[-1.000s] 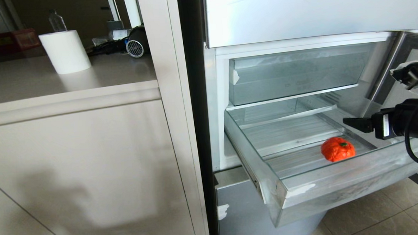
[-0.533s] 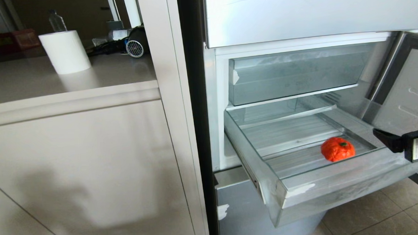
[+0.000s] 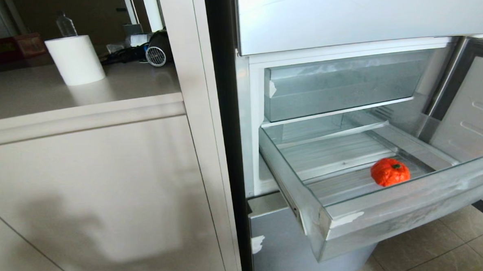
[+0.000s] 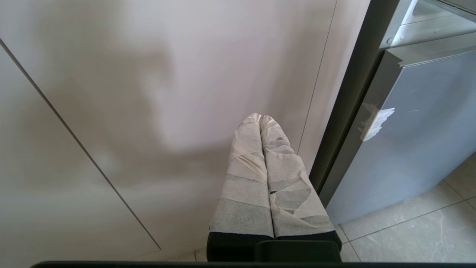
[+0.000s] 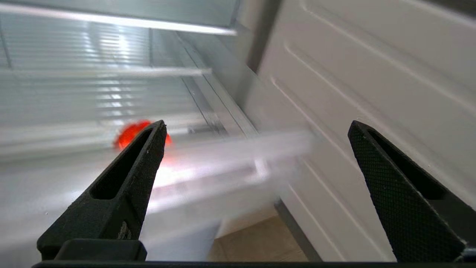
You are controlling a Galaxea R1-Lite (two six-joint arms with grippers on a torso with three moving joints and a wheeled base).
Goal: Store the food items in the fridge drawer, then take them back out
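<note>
The fridge drawer point(image 3: 391, 212) stands pulled out, clear with a ribbed floor. One food item, a bumpy orange pumpkin-like fruit point(image 3: 390, 172), lies near its front edge. In the right wrist view my right gripper point(image 5: 257, 124) is open and empty, out in front of the drawer's right front corner point(image 5: 223, 160). There the orange fruit point(image 5: 126, 136) shows partly behind one finger point(image 5: 130, 178). In the head view that gripper is almost off the right edge. My left gripper point(image 4: 260, 117), its fingers wrapped in tape, is shut on nothing and parked low by the cabinet panel.
The open fridge door's white inner panel point(image 3: 476, 109) stands close on the drawer's right. Another clear bin point(image 3: 345, 86) sits above the drawer. A grey-blue lower panel point(image 3: 278, 239) is below it, over tiled floor point(image 3: 434, 249). A paper roll point(image 3: 75, 59) stands on the counter at left.
My right gripper has drawn back from above the drawer's right side, moving right and nearly out of the head view. The orange fruit and drawer have not moved.
</note>
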